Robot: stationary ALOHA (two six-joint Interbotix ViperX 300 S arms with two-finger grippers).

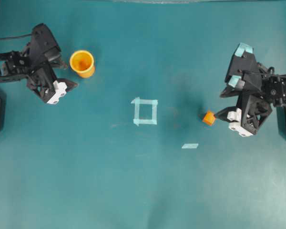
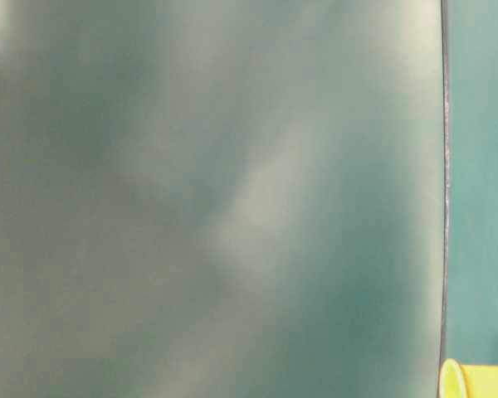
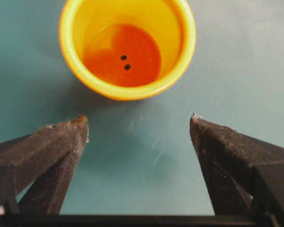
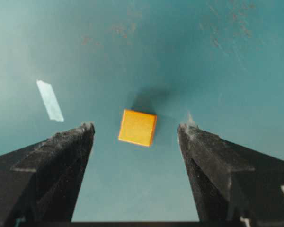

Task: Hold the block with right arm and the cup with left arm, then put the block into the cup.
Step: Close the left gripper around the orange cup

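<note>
The orange block (image 1: 209,118) is seen resting on the teal table (image 1: 133,191), just beside the tips of the right gripper (image 1: 219,102) and to the right of the pale tape square (image 1: 145,111); a loose tape strip (image 1: 190,146) lies a little below it. In the right wrist view the block (image 4: 137,127) is framed just ahead of the tips of the widely spread fingers (image 4: 61,161), untouched and slightly skewed to them. The yellow-orange cup (image 1: 82,63) is found upright near the upper left, just beside the left gripper (image 1: 64,74), whose fingers (image 3: 57,146) are likewise spread wide and empty, with the cup (image 3: 128,47) ahead of their tips and nothing inside it. Only the cup's rim (image 2: 453,380) and part of its wall are caught at the table-level view's corner; the rest there is blurred. The block is judged light, rigid and smooth-faced, so two opposite flat sides are best gripped squarely, after a small wrist turn. The cup is judged thin, light plastic, easily tipped or squashed; its wall should be taken across the full width with gentle pressure, leaving the mouth unobstructed.
</note>
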